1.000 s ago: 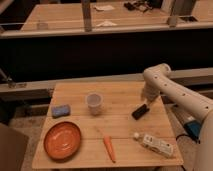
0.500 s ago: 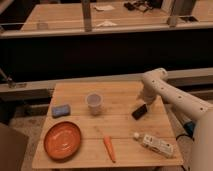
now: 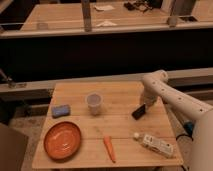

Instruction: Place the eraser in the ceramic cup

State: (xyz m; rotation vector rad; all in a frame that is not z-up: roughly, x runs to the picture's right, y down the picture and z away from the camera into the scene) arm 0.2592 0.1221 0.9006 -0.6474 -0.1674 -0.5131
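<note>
The eraser [image 3: 139, 111], a small black oblong block, lies at an angle on the right half of the wooden table [image 3: 125, 130]. My gripper [image 3: 145, 101] hangs straight down from the white arm, right over the eraser's upper right end, and I cannot tell whether it touches it. The ceramic cup [image 3: 94, 103], pale and handleless, stands upright near the table's middle, well to the left of the eraser and the gripper.
A blue pad [image 3: 60, 110] lies at the left, with an orange plate [image 3: 62, 140] in front of it. An orange carrot-like stick [image 3: 109, 148] and a white bottle [image 3: 156, 144] lie near the front edge. A dark counter runs behind the table.
The arm has sunk and shifted slightly left, bringing the gripper down onto the eraser's upper end. The eraser, cup and other items have not moved.
</note>
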